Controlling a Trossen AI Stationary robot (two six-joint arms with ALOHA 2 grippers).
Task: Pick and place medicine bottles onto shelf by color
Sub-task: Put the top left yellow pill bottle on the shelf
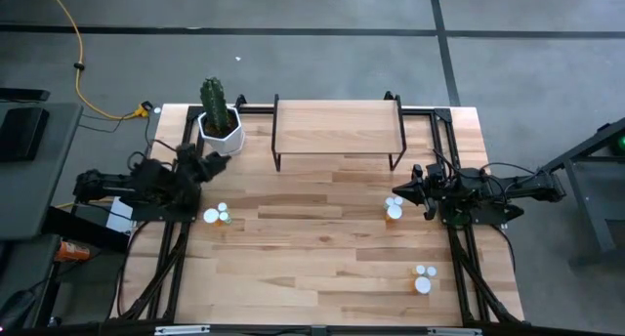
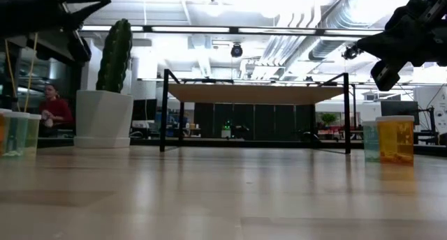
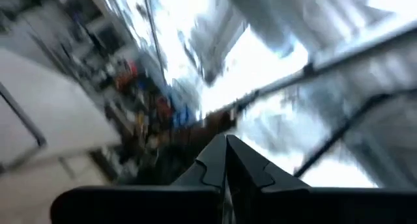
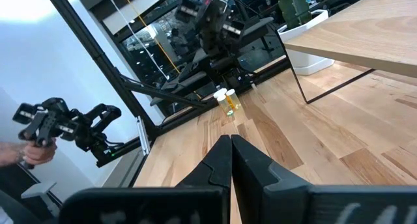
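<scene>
Desk (image 1: 322,248): carrying everything.
Shelf (image 1: 337,129): standing bare at the desk's far edge.
Left end effector (image 3: 226,160): hanging closed, empty, near the cactus pot (image 1: 221,131).
Right end effector (image 4: 230,160): hovering closed, empty, beside an orange medicine bottle (image 1: 394,212).
Other medicine bottles (image 1: 218,215): sitting on the desk.

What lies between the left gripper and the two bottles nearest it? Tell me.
Nothing: in the high view only bare tabletop separates the left gripper from the two bottles just in front of it.

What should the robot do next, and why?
Probably lower the left gripper, open it, onto a bottle near it. Both grippers look shut and empty, the shelf holds nothing, and the left gripper sits by the cactus.
</scene>
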